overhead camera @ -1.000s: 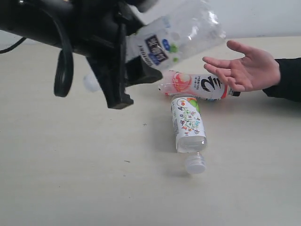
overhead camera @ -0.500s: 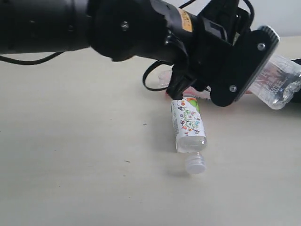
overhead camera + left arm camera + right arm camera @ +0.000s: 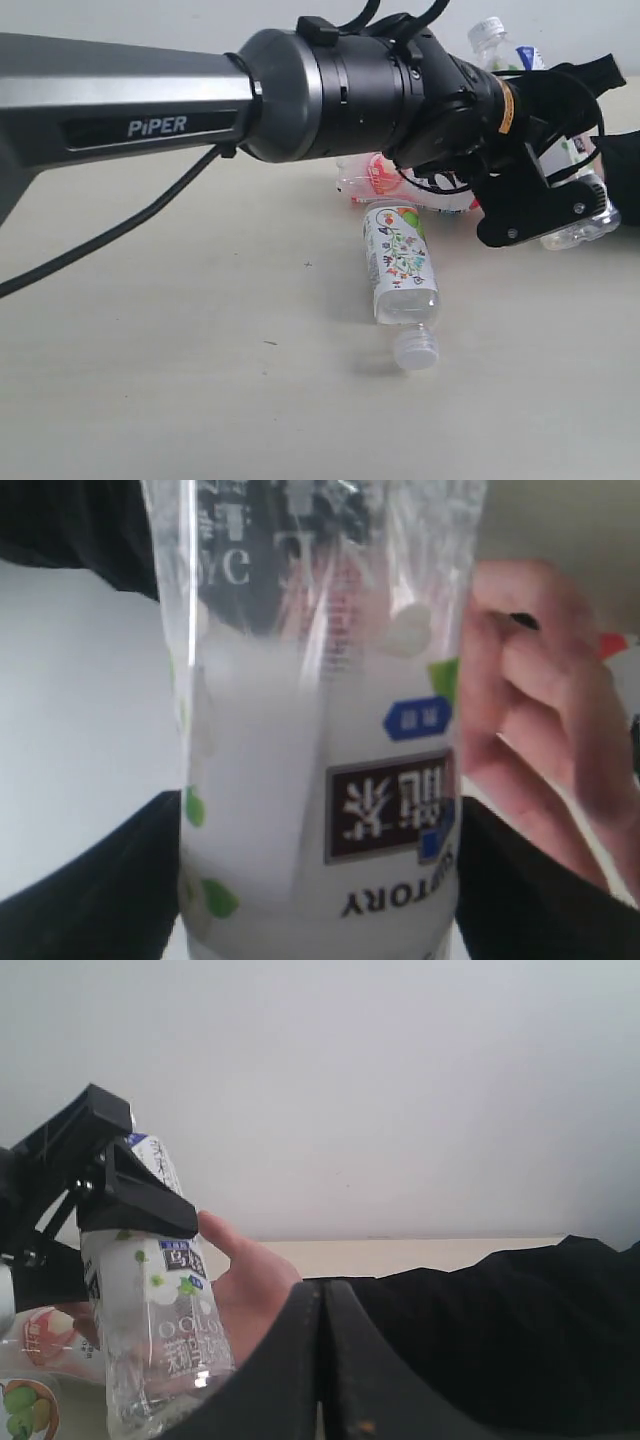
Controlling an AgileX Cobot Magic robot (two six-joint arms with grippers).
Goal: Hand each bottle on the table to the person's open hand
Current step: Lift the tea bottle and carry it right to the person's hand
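Gripping the white-blue bottle (image 3: 520, 58) in the left gripper (image 3: 560, 150), jaws spread wide round its body, up off the table (image 3: 150, 350) at two o'clock in the exterior view, tilted, cap uppermost. Right beside the person's open hand (image 3: 530, 750), seemingly touching. Blocking most of that: the grey arm (image 3: 150, 100), marked "PiPER". Just right of the middle, lying flat, the pink-red bottle (image 3: 385, 180), half hidden, then the floral bottle (image 3: 400, 265), white cap at its six o'clock end. Reading "SUNTORY" upside down on the held label. Right gripper (image 3: 321, 1300) pinched shut, empty.
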